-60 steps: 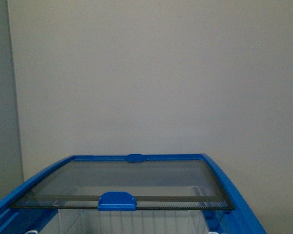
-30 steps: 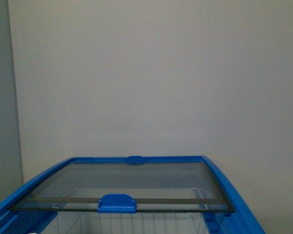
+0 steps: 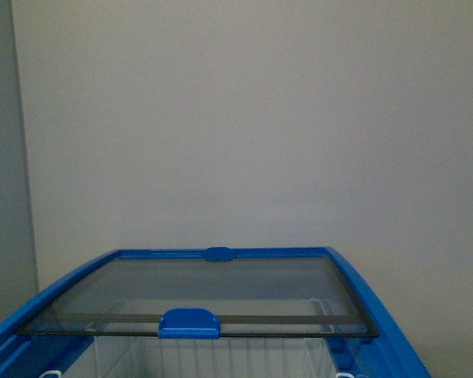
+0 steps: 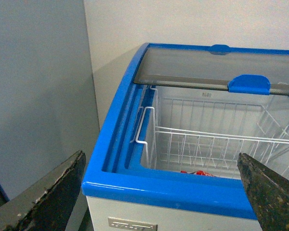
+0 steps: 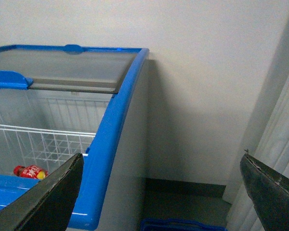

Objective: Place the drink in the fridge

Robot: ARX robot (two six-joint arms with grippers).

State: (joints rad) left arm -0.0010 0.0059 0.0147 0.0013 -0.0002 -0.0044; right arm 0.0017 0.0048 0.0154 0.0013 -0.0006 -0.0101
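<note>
The fridge (image 3: 378, 315) is a white chest with a blue rim. Its tinted glass lid (image 3: 221, 287) is slid to the far end, blue handle (image 3: 189, 321) toward me, so the near half stands uncovered. Inside hang white wire baskets (image 4: 221, 142). A red drink bottle (image 5: 30, 171) lies low inside; the left wrist view shows a strip of it (image 4: 198, 173) behind the near rim (image 4: 168, 187). My left gripper (image 4: 161, 158) is open and empty before the fridge's near left corner. My right gripper (image 5: 161, 161) is open and empty beside the fridge's right wall (image 5: 127, 183). Neither arm appears in the front view.
A blue mesh basket (image 5: 183, 224) sits on the floor to the right of the fridge. A pale curtain (image 5: 279, 139) hangs further right. A grey wall (image 4: 38, 86) stands close to the fridge's left side, and a plain wall (image 3: 236, 118) rises behind it.
The front view sways slightly down and back up. The lid keeps its place on the fridge, and nothing else has visibly moved.
</note>
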